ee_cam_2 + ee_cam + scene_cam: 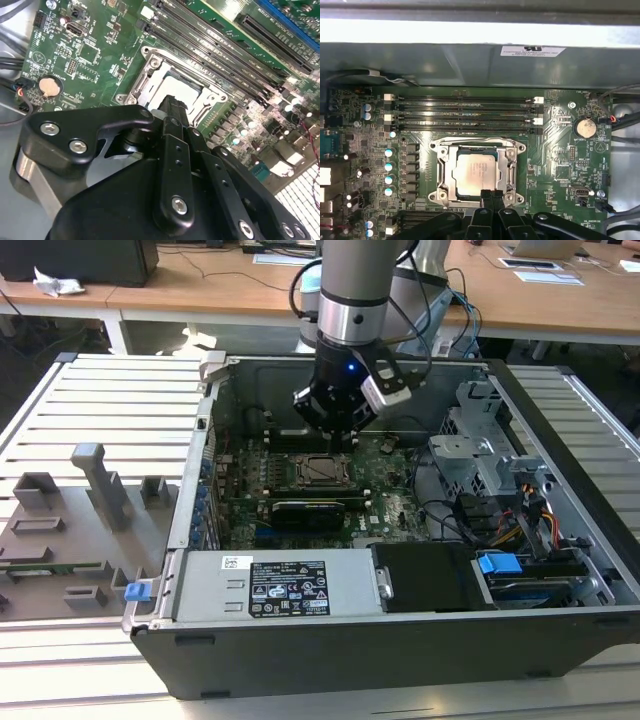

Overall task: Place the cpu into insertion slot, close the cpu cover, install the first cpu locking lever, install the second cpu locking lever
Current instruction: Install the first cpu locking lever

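Cpu: we saw the cpu [476, 172] seated in the insertion slot [506, 172], its silver top showing through the cpu cover [444, 170], which lay flat over it.
Fingers: we found the gripper [492, 196] at the cover's near edge, fingers [172, 106] clenched together, grasping nothing.
Relation: the chip lay just beyond the fingertips.
Surroundings: green motherboard [560, 165], memory slots [465, 111].

Wooden desks [200, 295] behind; slatted table [110, 400].

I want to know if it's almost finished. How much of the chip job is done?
The cpu already sits in the insertion slot with the cpu cover closed over it. The tool is at the socket's edge. Whether either locking lever is latched is unclear.
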You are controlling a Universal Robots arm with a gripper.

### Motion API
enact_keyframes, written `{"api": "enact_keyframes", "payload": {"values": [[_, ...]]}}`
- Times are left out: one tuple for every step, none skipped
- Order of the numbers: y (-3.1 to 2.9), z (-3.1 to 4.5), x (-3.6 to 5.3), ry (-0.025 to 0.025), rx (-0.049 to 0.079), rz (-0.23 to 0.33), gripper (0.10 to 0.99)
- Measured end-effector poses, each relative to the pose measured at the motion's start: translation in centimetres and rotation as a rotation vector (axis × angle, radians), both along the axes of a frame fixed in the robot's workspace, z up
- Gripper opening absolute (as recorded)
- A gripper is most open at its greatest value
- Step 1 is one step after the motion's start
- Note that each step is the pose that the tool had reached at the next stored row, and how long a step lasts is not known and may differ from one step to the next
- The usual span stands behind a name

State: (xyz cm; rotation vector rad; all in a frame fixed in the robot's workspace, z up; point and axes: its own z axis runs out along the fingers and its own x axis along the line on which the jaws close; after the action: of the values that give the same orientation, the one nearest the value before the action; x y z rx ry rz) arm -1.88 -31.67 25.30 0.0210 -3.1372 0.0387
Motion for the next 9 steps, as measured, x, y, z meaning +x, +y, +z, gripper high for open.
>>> {"api": "enact_keyframes", "payload": {"values": [[0.0,0.21,0.0,0.0,0.0,0.0,0.106],[0.0,0.37,0.0,0.0,0.0,0.0,0.106],[0.0,0.55,0.0,0.0001,0.0,0.0,0.106],[0.0,0.83,0.0,0.0,0.0,0.0,0.106],[0.0,1.0,0.01,0.0,0.0,0.0,0.106],[0.0,1.04,0.02,-0.0002,0.0,0.0,0.106],[0.0,1.06,0.02,0.0,0.0,0.0,0.106],[0.0,1.07,0.01,0.0,0.0,0.0,0.106],[0.0,1.08,0.01,0.0,0.0,0.0,0.106]]}}
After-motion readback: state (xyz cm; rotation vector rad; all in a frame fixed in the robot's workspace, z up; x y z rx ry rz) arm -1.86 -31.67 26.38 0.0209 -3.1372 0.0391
